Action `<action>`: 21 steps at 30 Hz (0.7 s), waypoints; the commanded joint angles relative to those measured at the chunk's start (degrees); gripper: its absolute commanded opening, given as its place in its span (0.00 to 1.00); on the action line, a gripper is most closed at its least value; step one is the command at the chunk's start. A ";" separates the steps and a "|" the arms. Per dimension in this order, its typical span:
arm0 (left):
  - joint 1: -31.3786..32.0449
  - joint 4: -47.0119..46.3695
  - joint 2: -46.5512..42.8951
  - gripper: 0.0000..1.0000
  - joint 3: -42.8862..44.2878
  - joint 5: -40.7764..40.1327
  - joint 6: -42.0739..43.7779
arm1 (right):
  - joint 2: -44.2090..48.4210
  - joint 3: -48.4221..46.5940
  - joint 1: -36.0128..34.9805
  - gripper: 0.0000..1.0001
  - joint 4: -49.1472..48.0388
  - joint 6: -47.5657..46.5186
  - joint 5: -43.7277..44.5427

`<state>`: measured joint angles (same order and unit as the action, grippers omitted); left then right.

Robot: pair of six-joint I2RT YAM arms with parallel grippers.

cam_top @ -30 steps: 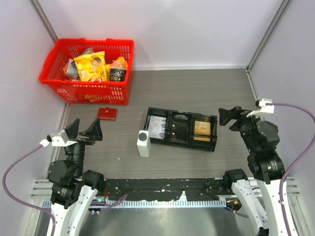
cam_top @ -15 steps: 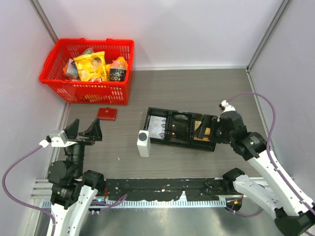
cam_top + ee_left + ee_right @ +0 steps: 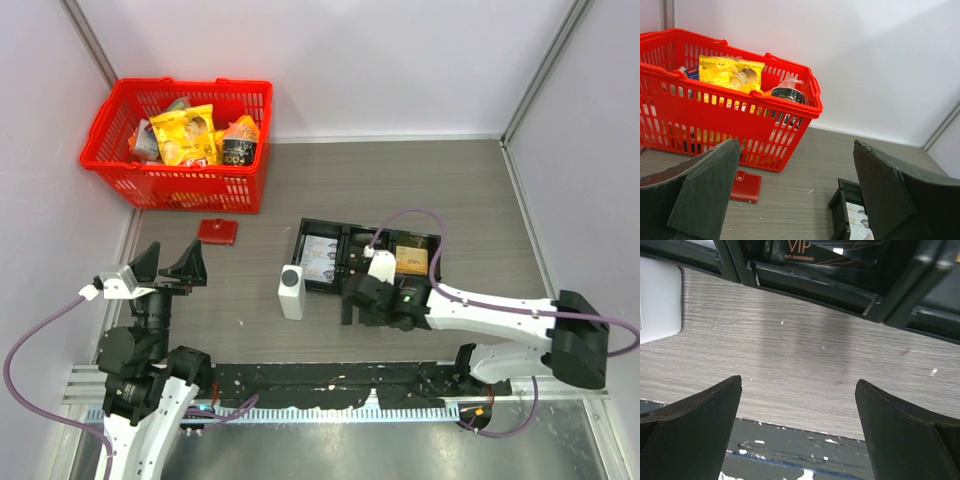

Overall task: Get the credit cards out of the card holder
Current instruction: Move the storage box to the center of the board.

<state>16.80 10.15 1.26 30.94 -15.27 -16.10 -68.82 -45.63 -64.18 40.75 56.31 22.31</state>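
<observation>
The card holder (image 3: 217,231) is a small red wallet with a little snap tab. It lies closed and flat on the table just in front of the red basket, and shows again in the left wrist view (image 3: 745,186). The credit cards are hidden. My left gripper (image 3: 172,262) hangs open above the table, short of the holder, with nothing between its fingers (image 3: 796,145). My right gripper (image 3: 352,300) is low over the table at the near edge of the black tray. It is open and empty (image 3: 798,382), far to the right of the holder.
A red basket (image 3: 180,182) of snack packs stands at the back left (image 3: 730,100). The black three-compartment tray (image 3: 370,228) holds pale, black and gold cards (image 3: 815,282). A white box (image 3: 291,291) stands upright at the tray's left front corner (image 3: 657,300).
My right arm swung from the right side down and left across the tray to its near edge, and its jaws opened a little wider. The left arm and the holder stayed put.
</observation>
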 commanded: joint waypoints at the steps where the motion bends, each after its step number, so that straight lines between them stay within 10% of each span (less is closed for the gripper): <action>1: -0.27 -0.75 -0.03 1.00 1.14 -0.90 0.01 | -6.83 -1.75 -1.56 1.00 -8.40 6.96 4.06; 21: -0.27 -0.84 -0.47 1.00 1.05 -1.34 0.01 | -21.53 -5.79 19.79 1.00 -20.09 -14.38 1.69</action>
<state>16.80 10.17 1.26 30.94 -15.92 -16.10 -88.95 -49.17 -48.23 26.41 49.87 24.27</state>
